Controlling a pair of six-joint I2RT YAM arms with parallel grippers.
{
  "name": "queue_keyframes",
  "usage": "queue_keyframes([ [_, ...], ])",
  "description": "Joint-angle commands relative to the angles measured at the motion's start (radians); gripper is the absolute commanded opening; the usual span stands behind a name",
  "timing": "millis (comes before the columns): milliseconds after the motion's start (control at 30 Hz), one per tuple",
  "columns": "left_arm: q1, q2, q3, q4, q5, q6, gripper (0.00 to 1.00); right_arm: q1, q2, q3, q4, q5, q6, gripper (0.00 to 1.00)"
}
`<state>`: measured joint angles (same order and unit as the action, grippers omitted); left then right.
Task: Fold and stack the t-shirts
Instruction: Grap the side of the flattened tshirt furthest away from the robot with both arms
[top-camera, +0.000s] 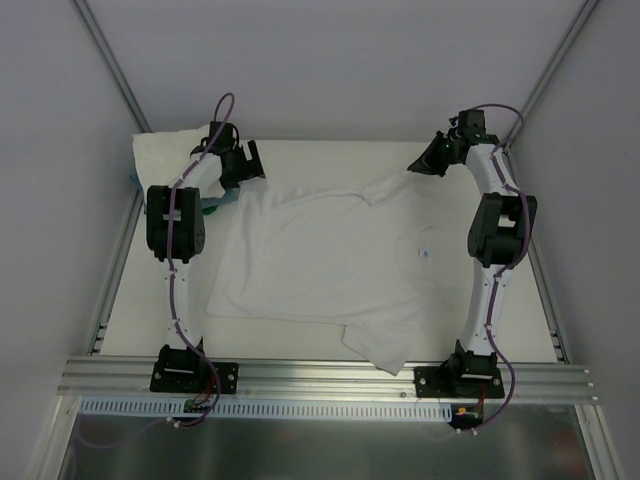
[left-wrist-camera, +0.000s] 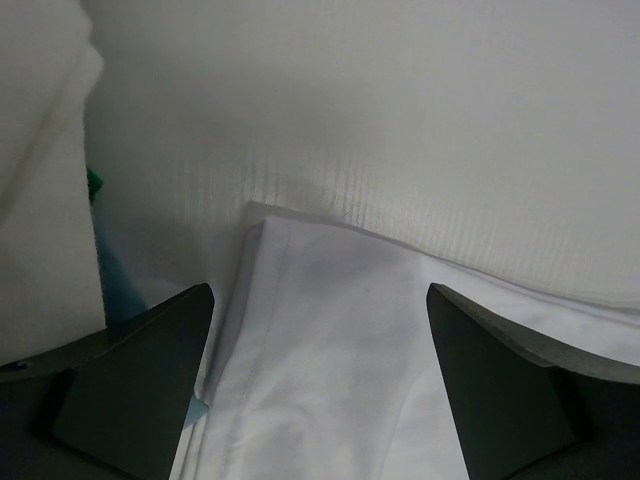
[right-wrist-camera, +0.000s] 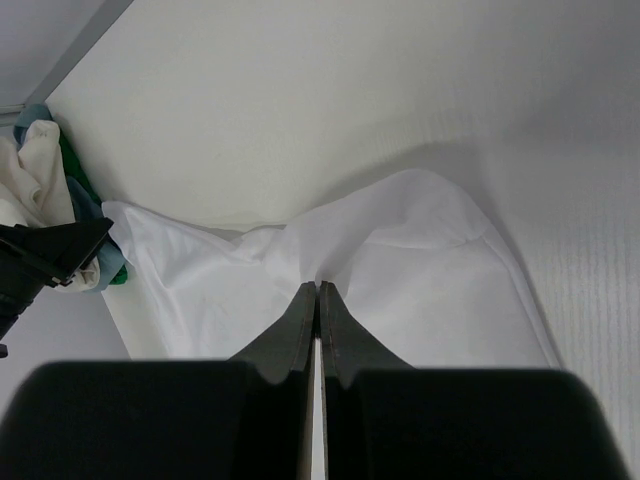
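Table (top-camera: 330, 153) is mostly taken up by one white shirt (top-camera: 320, 250) spread flat dead centre. White pile (top-camera: 165, 152) sits in the 10 o'clock corner, with a teal thing (right-wrist-camera: 92, 205) tucked beside it. Left gripper (top-camera: 243, 168) hangs wide open over the shirt's 11 o'clock corner, gripping nothing. Right gripper (right-wrist-camera: 317, 287), at 1 o'clock, is clenched on a raised bit of shirt. There's a tiny mark (top-camera: 425, 253) on the shirt, too small to read.
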<state>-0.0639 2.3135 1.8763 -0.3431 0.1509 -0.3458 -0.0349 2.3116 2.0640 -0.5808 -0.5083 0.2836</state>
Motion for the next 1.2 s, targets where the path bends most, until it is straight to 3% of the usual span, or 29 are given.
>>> queue_keyframes([
  [0, 0.009, 0.017, 0.026, -0.025, -0.022, -0.021, 0.91, 0.003, -0.101, -0.004, 0.002, 0.008, -0.012, 0.01],
  [433, 0.012, 0.101, 0.162, -0.119, 0.051, -0.002, 0.88, 0.003, -0.103, -0.001, 0.002, 0.011, -0.011, 0.00],
  [567, 0.015, 0.122, 0.182, -0.144, 0.108, -0.013, 0.78, 0.003, -0.103, -0.001, 0.004, 0.014, -0.008, 0.01],
  [700, 0.016, 0.127, 0.185, -0.166, 0.125, -0.004, 0.61, 0.003, -0.104, -0.001, 0.006, 0.016, -0.008, 0.00],
  [767, 0.018, 0.127, 0.185, -0.169, 0.128, -0.005, 0.40, 0.003, -0.104, -0.002, 0.009, 0.016, -0.008, 0.00],
  [800, 0.021, 0.127, 0.185, -0.172, 0.127, -0.007, 0.20, 0.003, -0.104, -0.002, 0.009, 0.016, -0.008, 0.00],
  [867, 0.022, 0.129, 0.185, -0.172, 0.127, -0.010, 0.00, 0.003, -0.104, -0.002, 0.009, 0.014, -0.006, 0.00],
  [1167, 0.022, 0.067, 0.126, -0.134, 0.087, 0.011, 0.00, 0.003, -0.109, -0.005, 0.009, 0.010, -0.008, 0.01],
])
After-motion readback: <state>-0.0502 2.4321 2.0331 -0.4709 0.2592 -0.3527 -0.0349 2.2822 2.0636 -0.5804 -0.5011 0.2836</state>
